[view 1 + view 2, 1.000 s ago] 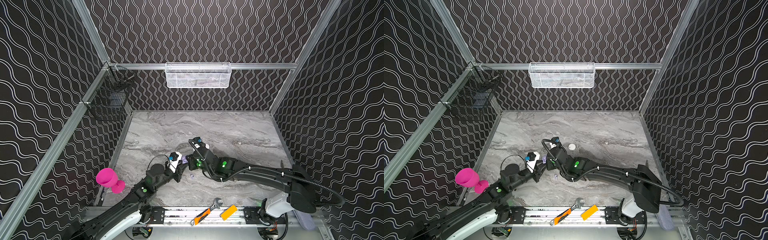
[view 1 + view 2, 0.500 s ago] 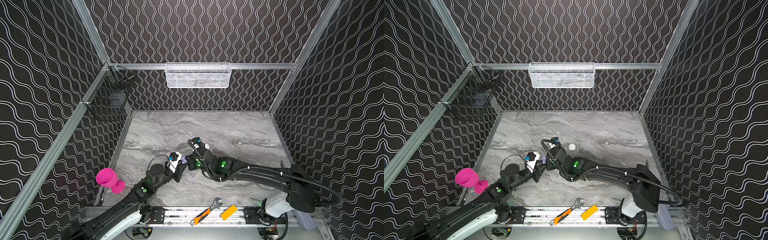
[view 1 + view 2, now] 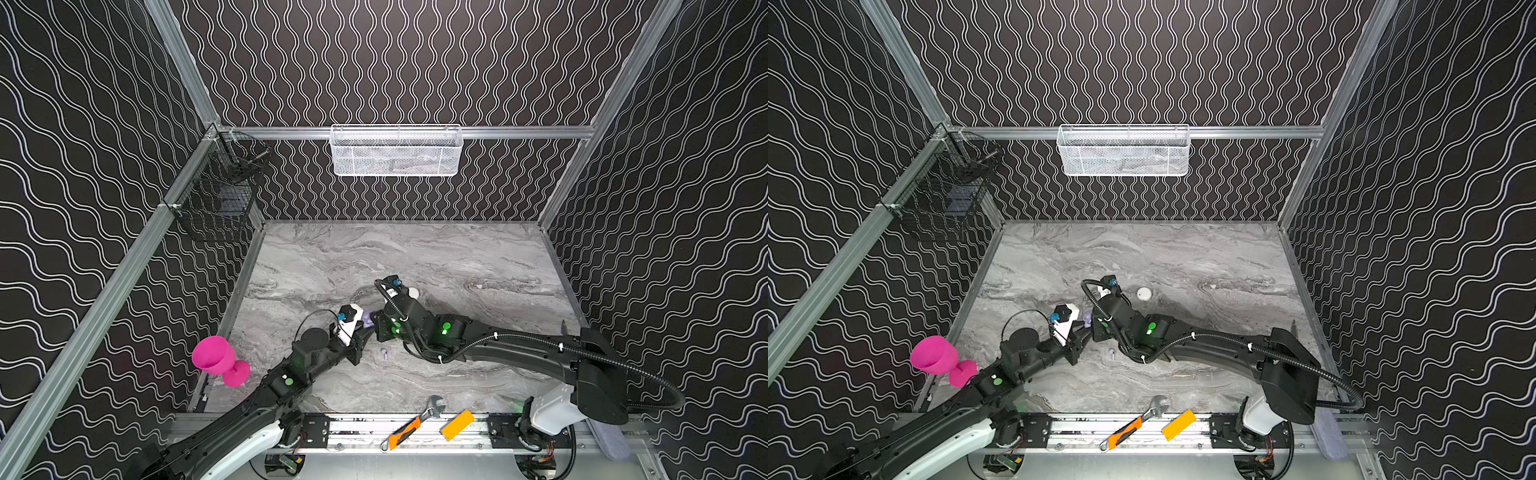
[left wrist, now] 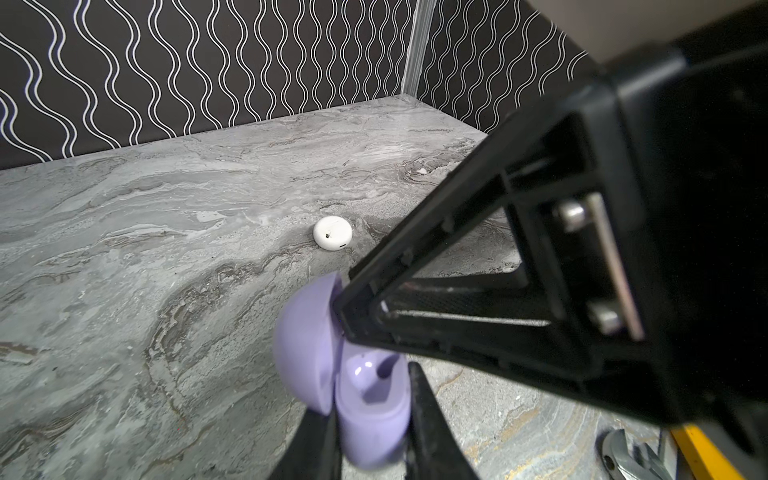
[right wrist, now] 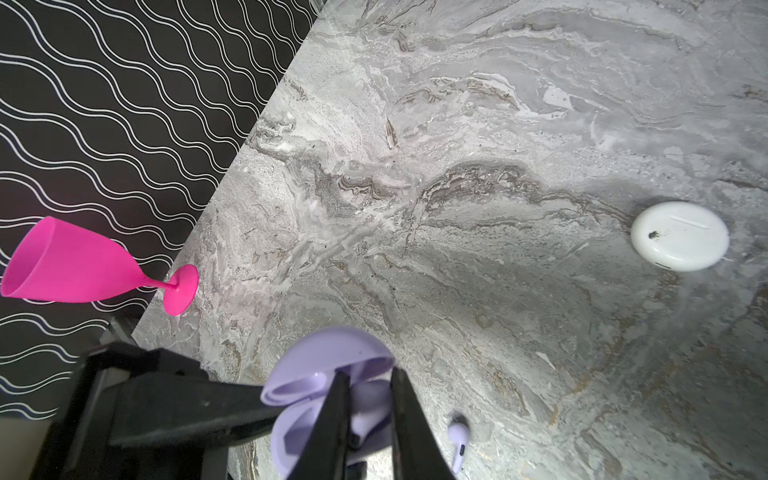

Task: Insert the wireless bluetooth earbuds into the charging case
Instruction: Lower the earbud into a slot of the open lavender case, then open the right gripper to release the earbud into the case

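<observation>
Just left of the worktop's (image 3: 415, 257) middle, our left end effector (image 4: 370, 419) is clamped on the base of the lavender charging case (image 5: 324, 357), whose domed lid stands hinged open. Our right end effector (image 5: 368, 415) sits over the open wells, all but closed, its tips close against the lid. Whether it pinches an earbud we cannot tell. A glossy bump in one well may be a seated earbud. One lavender earbud (image 5: 459, 440), tiny and stemmed, lies loose just beside the case, so we judge this set unfinished. The white case (image 5: 680, 236), a smooth closed pebble, lies well apart, untouched. Both cases look like hard, rounded, slick plastic. The worktop is grey marbling.
</observation>
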Action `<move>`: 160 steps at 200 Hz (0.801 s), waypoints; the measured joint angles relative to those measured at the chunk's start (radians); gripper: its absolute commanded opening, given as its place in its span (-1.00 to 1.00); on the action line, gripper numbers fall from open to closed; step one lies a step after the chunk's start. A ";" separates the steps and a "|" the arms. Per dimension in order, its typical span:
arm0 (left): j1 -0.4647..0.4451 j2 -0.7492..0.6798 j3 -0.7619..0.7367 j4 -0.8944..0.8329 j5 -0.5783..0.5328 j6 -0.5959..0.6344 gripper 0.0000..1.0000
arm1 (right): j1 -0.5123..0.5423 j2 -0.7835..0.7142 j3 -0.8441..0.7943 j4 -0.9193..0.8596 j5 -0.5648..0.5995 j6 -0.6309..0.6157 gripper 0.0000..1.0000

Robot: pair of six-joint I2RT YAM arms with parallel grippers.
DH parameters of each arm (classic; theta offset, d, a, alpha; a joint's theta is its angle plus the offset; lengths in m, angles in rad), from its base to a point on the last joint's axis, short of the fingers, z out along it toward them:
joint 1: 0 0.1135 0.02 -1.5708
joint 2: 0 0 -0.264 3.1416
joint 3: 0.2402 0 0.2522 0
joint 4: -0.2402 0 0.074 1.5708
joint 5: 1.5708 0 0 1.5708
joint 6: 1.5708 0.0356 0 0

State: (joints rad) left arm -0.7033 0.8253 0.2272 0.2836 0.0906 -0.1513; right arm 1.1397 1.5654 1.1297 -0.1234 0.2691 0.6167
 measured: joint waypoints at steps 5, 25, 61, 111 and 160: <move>0.000 0.000 0.000 -0.001 0.000 0.000 -0.84 | 0.000 0.001 0.002 0.000 -0.003 0.000 -0.57; 0.000 -0.003 0.000 -0.001 -0.001 0.000 -0.84 | 0.001 0.002 0.007 0.000 -0.006 0.000 -0.57; 0.000 -0.003 0.000 0.000 0.000 0.000 -0.84 | 0.001 0.002 0.008 0.000 -0.006 0.000 -0.55; 0.000 -0.003 0.000 0.005 -0.001 0.000 -0.85 | 0.001 -0.001 0.009 0.000 -0.006 0.000 -0.46; 0.000 -0.003 0.000 0.006 0.000 0.000 -0.84 | 0.002 -0.002 0.009 0.000 -0.009 -0.001 -0.39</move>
State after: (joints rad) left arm -0.7033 0.8227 0.2272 0.2897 0.0902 -0.1516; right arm 1.1416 1.5631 1.1385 -0.1234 0.2600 0.6159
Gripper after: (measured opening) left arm 0.230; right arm 0.294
